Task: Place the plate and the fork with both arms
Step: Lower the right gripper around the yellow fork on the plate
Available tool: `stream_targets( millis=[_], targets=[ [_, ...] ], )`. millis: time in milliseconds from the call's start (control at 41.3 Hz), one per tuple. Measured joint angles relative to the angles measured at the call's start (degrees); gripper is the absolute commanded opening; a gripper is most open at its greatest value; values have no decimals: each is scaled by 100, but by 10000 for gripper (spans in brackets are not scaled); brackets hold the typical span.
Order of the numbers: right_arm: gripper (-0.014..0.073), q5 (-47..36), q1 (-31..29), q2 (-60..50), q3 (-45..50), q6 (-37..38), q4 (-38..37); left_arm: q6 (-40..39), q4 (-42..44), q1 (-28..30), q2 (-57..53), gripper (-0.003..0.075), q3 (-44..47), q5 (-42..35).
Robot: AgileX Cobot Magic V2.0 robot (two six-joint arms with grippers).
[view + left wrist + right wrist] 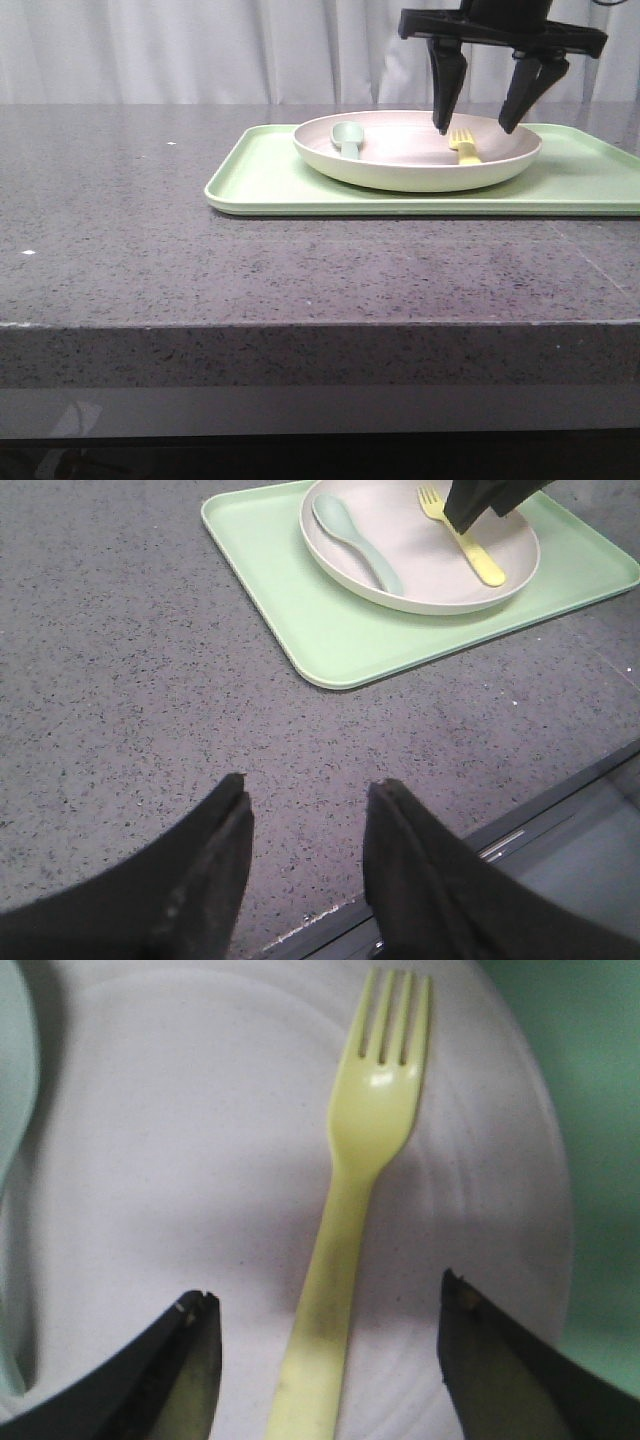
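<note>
Fork (345, 1250) lies on the plate (400, 165), right of centre in the front view, with a spoon (349, 138) opposite, both on the green tray (260, 180). It looks light, stiff, slippery plastic; the narrow handle seems the best hold. The right gripper (478, 128) hovers spread over it; the left gripper (305, 810), also spread, hangs above bare table (120, 680).

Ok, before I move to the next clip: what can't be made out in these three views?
- Fork handle end: cut off by the frame edge in the right wrist view; in the front view the plate rim hides it.
- Spoon handle: front view, behind the plate rim.
- Tray far right end: cut by the front view's edge.
- Right gripper height above the fork: unclear.
- Left gripper: absent from the front view.
</note>
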Motion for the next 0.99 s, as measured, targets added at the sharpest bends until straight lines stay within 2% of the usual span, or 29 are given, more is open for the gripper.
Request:
stream_targets(
  millis=[581,993],
  targets=[
    [486,-473,-87,155,0,26,189,0,0,0,0,283,0,0],
    [486,-439,-76,241,0,5,189,0,0,0,0,283,0,0]
  ],
)
